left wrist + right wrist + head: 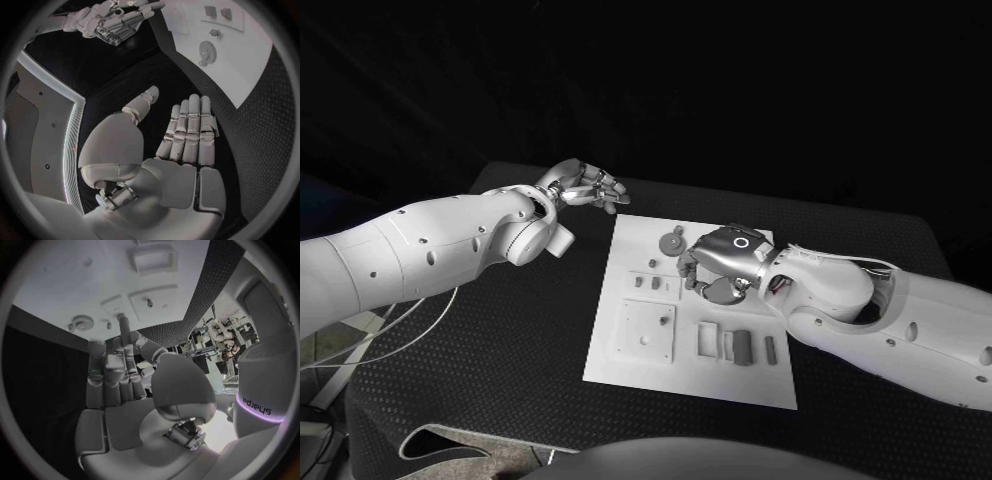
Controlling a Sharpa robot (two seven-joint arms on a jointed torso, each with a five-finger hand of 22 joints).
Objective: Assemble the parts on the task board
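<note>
Nearest, the right hand (pixel 720 262) hovered low over the task board (pixel 639 370), fingers drawn together, apparently holding something; the left hand (pixel 583 186) waited open above the tabletop (pixel 488 350).

1. Flat white rectangular task board (pixel 625 372) lies level on the table, its long side running away from the robot.
2. Round grey disc part (pixel 671 243) sits at the far end.
3. Small grey pegs (pixel 648 283) stand near the middle.
4. Grey bar parts (pixel 741 346) and white frames lie flat in a row at the near end.
</note>
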